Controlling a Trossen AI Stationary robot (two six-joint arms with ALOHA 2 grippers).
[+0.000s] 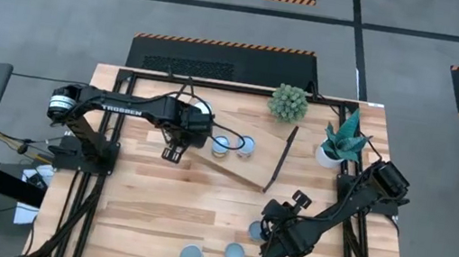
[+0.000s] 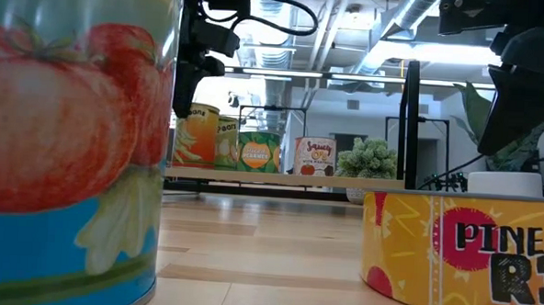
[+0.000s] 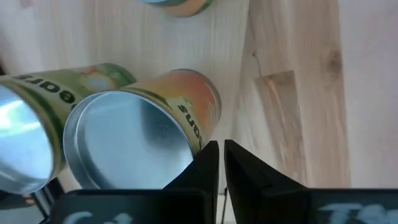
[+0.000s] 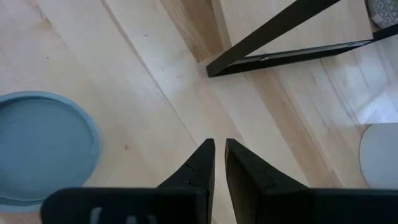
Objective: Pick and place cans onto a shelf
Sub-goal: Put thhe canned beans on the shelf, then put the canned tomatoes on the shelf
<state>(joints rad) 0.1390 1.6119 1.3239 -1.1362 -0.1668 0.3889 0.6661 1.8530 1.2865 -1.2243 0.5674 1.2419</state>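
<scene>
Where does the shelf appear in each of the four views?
High: the shelf is a slanted board at table centre.
Low: mid-left, thin board carrying cans.
Left wrist: pale board under the cans.
Right wrist: top edge, above black legs.
Shared landmark: the black legs, unseen from the left wrist.

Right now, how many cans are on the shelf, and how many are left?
Done: four cans stand on the shelf. In hand: nothing; the left fingers by the shelf and right fingers near the table cans are empty. Left: three cans on the table.

My plank table (image 1: 152,217) carries three cans (image 1: 191,256) toward six o'clock, two plants (image 1: 289,103) at one o'clock, and the shelf (image 1: 248,154) with more cans at centre.
</scene>
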